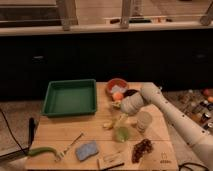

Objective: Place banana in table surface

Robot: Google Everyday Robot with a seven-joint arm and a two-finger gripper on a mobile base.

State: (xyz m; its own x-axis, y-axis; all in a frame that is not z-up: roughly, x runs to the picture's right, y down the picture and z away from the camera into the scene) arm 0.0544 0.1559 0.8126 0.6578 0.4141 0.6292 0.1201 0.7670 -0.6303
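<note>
The short pale-yellow banana [109,124] is low on the tan wooden table surface [60,131], near its middle. My gripper [120,117] comes in from the right on the white arm and points down and left, right beside the banana. I cannot tell whether it touches or holds the banana. A round yellow-green cup-like item [121,134] sits just below the gripper.
A green tray [70,97] stands at the back left. A red bowl [117,85] and an orange fruit [118,96] are behind the gripper, a white cup [144,120] to its right. Near the front lie a long green vegetable [42,151], a blue sponge [87,150] and dark grapes [142,149].
</note>
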